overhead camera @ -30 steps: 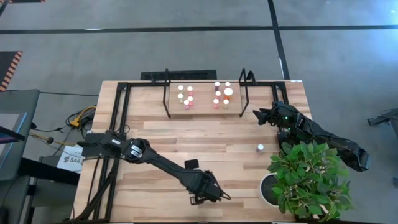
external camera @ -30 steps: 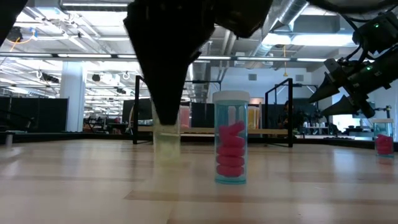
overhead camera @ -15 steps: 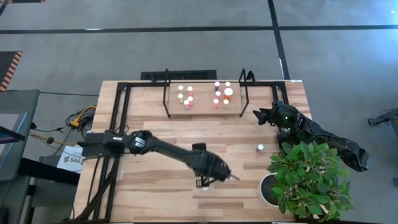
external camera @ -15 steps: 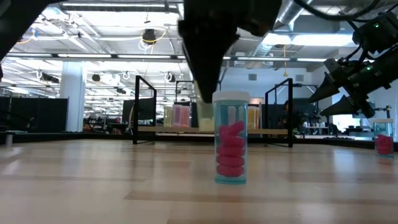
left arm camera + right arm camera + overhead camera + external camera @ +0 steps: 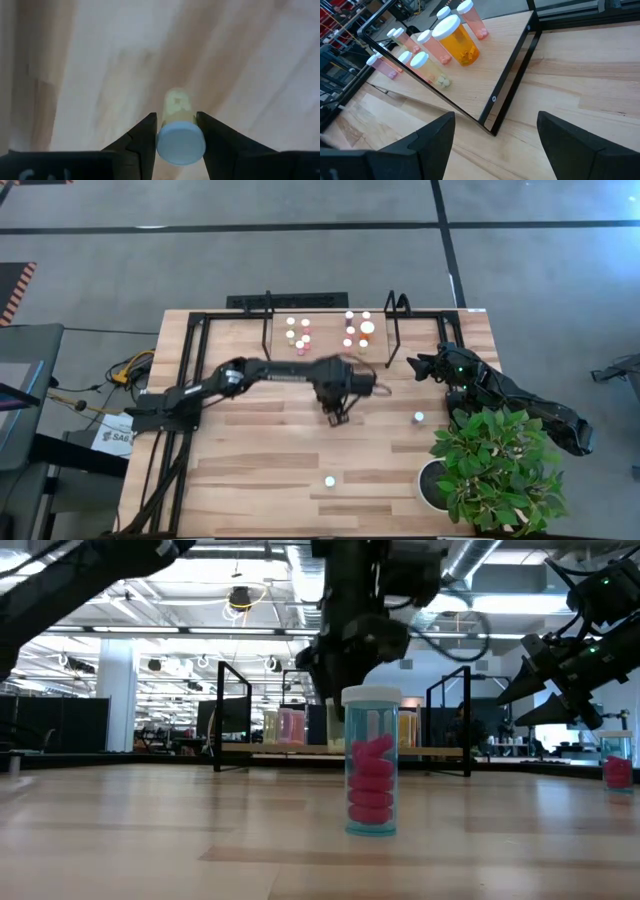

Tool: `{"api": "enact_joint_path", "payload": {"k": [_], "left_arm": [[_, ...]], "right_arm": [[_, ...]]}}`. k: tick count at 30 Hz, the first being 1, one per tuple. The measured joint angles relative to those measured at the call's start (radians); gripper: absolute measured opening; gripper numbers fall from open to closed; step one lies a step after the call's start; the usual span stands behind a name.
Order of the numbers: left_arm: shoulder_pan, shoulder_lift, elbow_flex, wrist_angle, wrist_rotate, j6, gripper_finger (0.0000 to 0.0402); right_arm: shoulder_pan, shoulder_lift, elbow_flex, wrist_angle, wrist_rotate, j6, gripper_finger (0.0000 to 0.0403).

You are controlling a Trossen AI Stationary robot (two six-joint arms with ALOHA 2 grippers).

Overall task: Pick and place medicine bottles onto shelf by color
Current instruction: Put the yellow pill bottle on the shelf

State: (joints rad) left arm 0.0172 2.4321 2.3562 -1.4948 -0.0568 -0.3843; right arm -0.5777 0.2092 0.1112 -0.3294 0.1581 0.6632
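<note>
The yellowish bottle (image 5: 179, 131) – clamped between the left gripper (image 5: 335, 412)'s fingers – has been carried from the table's near edge to just before the shelf (image 5: 330, 352), so placing looks next, while the right gripper (image 5: 415, 364) waits open beside it.

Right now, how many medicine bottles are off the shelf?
3. A yellowish bottle in the left gripper, a blue bottle near the table's front edge, another beside the plant; its leaves may hide more.

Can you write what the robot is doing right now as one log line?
left fingers: shut on yellowish bottle, carrying | right fingers: open, waiting by shelf
</note>
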Motion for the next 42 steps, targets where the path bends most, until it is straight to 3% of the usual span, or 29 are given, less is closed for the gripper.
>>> {"api": "enact_joint_path", "payload": {"k": [9, 23, 42], "left_arm": [[0.166, 0.0, 0.0, 0.0, 0.072, -0.113, 0.012], [0.285, -0.018, 0.0, -0.042, 0.095, 0.087, 0.012], [0.335, -0.06, 0.0, 0.126, -0.02, 0.308, 0.012]], "right_arm": [[0.0, 0.0, 0.0, 0.0, 0.0, 0.0, 0.0305], [0.0, 0.0, 0.0, 0.0, 0.0, 0.0, 0.0305], [0.0, 0.0, 0.0, 0.0, 0.0, 0.0, 0.0305]]}}
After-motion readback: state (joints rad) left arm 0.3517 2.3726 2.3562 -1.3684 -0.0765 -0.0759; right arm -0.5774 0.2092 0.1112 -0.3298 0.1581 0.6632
